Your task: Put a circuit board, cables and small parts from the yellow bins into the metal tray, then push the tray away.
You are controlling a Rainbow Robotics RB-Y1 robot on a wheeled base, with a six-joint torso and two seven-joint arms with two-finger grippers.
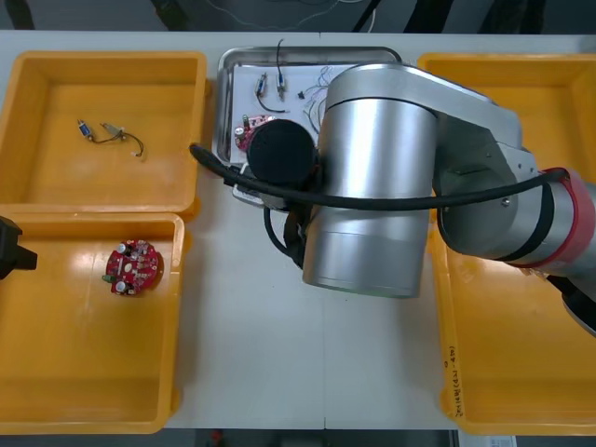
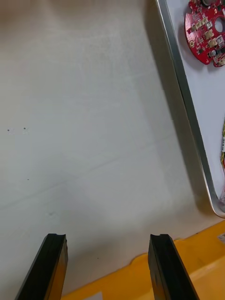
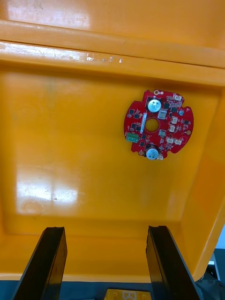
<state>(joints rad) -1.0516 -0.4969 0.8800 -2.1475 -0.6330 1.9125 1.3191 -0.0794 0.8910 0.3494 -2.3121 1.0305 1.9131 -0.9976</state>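
wide and empty, the right gripper (image 2: 108, 237) hangs beside the metal tray (image 2: 181, 89), white inside, holding a round red circuit board (image 2: 204, 33). the left gripper (image 3: 105, 229) hangs wide over a yellow bin (image 3: 70, 140).

glossy plastic bin (image 3: 70, 140) — shiny metal tray (image 2: 183, 93), matt table (image 2: 84, 117)

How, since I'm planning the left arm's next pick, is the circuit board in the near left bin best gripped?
Probably by its rim, from straight above. The circuit board lies flat on the floor of the yellow bin, parts up, so only its thin edge gives opposing faces. One wall is close: line the left gripper's open jaws along it, not across.
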